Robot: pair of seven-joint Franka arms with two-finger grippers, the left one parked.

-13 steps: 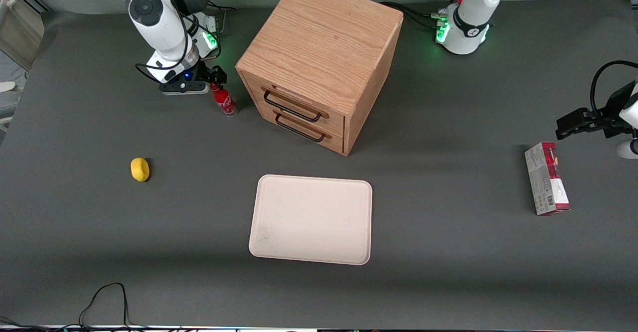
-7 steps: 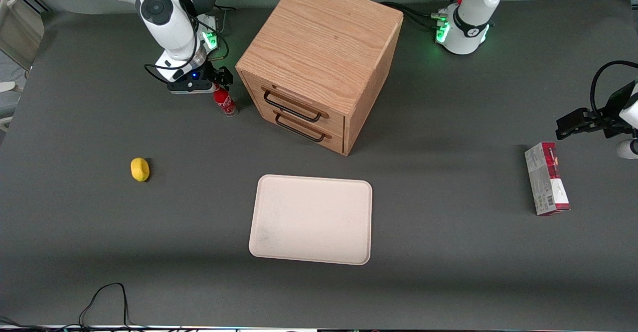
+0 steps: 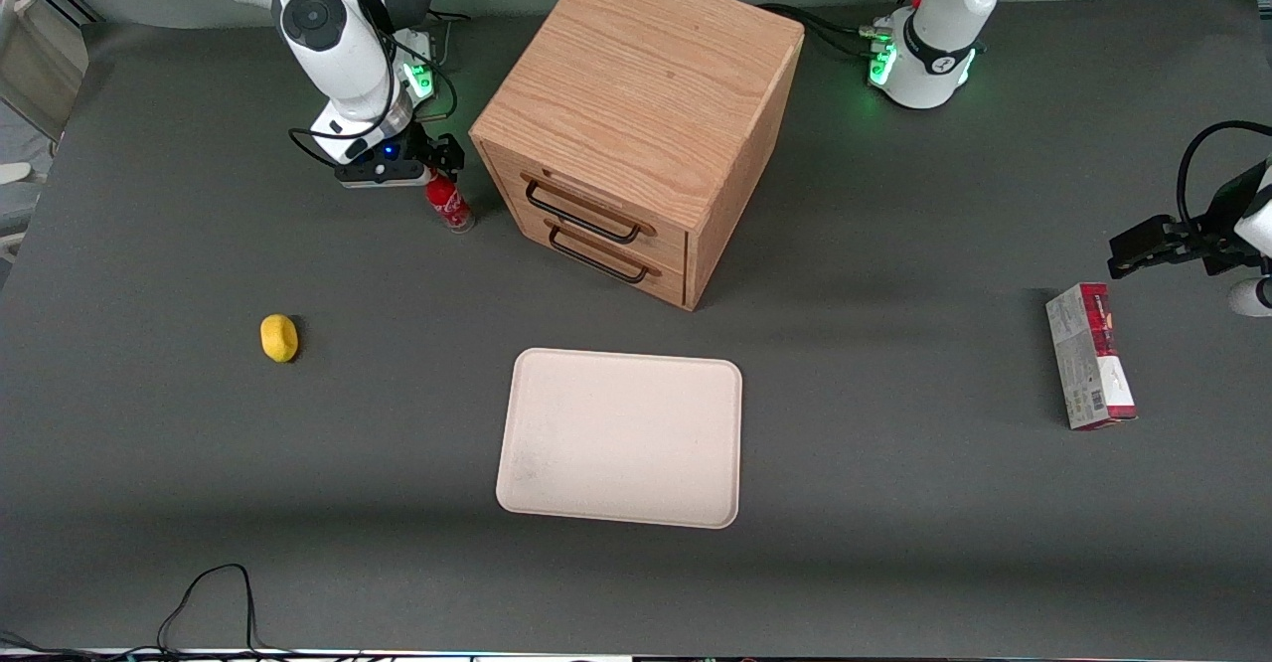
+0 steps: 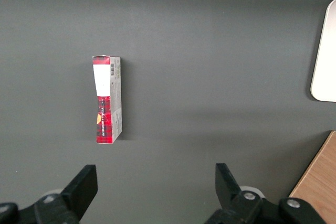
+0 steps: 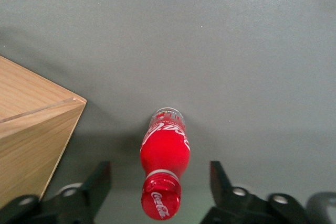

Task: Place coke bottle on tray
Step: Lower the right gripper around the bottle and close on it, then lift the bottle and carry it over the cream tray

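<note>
Task barely started: coke bottle [image 5: 164, 170] not grasped yet, tray [image 3: 621, 436] has nothing on it. Left to do: close, lift, carry, set down.

My gripper [image 5: 160, 182] sits over the bottle near the tabletop's edge farthest from the front camera, at the working arm's end. Jaws are open, one finger each side of the bottle's neck and cap, neither touching it in the right wrist view. Looks like pre-grasp alignment, bottle roughly centred in the gap.

Bottle stands upright on the tabletop [image 3: 894, 503], just beside the wooden drawer cabinet [image 3: 636, 115], at the corner by its drawer face. Close, but a gap shows. Red cap with white script, red body with white script, clear base. Small and narrow, so it should tip easily if I clip it while closing.

Tray lies flat near the middle of the tabletop, nearer the front camera than the cabinet, well apart from the bottle. Pale cream-pink, low rim, rounded corners, much wider than the bottle, so placement is forgiving.

Also present: yellow lemon-like thing [image 3: 279, 337] toward my end; red-and-white carton [image 3: 1090, 356] toward the parked arm's end. Neither looks to be in the path.
</note>
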